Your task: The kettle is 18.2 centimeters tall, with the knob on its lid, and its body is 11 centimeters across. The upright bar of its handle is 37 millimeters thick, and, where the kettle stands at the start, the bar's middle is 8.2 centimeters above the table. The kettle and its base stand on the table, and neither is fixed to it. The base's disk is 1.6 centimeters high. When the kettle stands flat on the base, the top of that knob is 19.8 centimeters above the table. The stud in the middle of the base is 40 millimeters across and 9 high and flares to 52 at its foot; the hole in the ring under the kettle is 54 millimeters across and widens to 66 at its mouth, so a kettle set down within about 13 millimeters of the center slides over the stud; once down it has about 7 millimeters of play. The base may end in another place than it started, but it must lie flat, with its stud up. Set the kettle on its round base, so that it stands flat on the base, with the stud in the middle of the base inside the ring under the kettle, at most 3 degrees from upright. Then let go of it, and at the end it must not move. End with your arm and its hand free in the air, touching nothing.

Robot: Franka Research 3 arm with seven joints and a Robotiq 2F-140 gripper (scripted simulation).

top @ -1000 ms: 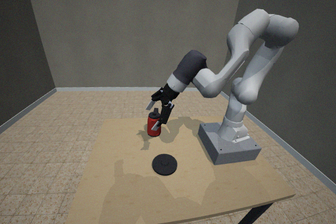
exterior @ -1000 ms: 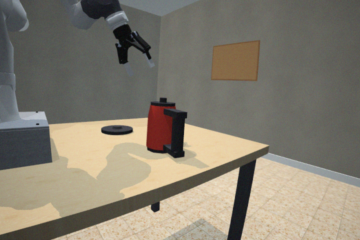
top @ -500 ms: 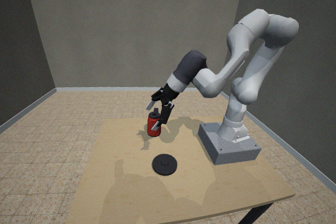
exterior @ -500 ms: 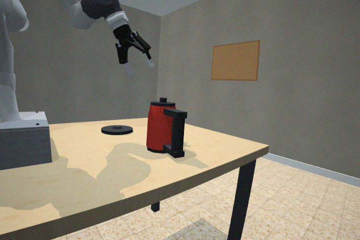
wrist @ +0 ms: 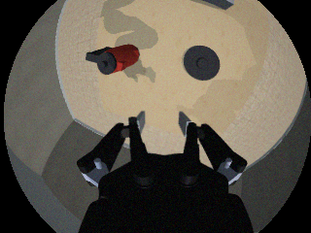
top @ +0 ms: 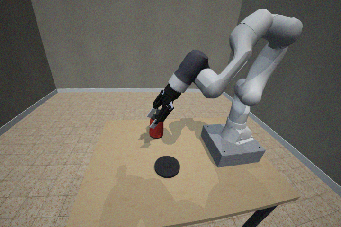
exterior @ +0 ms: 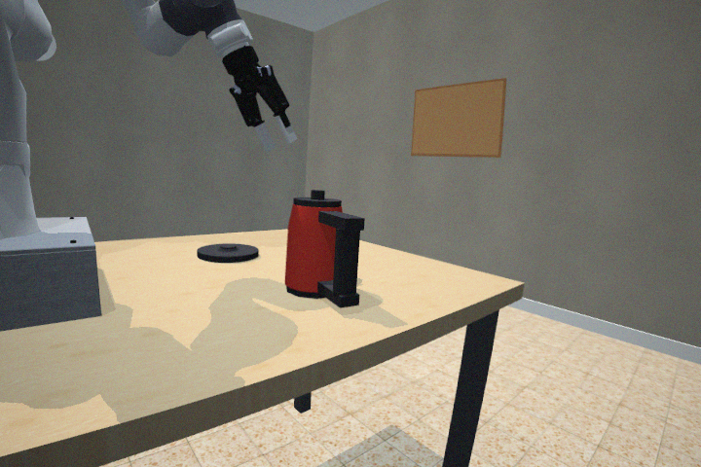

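Note:
The red kettle (top: 156, 131) stands upright on the table near its far edge, with a black lid, knob and handle (exterior: 343, 259); it also shows in the exterior view (exterior: 313, 247) and in the wrist view (wrist: 120, 57). The black round base (top: 166, 166) (exterior: 227, 252) (wrist: 201, 62) lies flat, stud up, nearer the table's middle, apart from the kettle. My gripper (exterior: 278, 138) (wrist: 161, 116) hangs in the air a little higher than the kettle and off to one side of it, tilted down, fingers about half open with nothing between them (top: 155, 118).
The arm's grey pedestal (top: 231, 145) stands on the table's right side, close to the base disk. The kettle's handle faces the table edge (exterior: 418, 324). An orange board (exterior: 458, 118) hangs on the wall.

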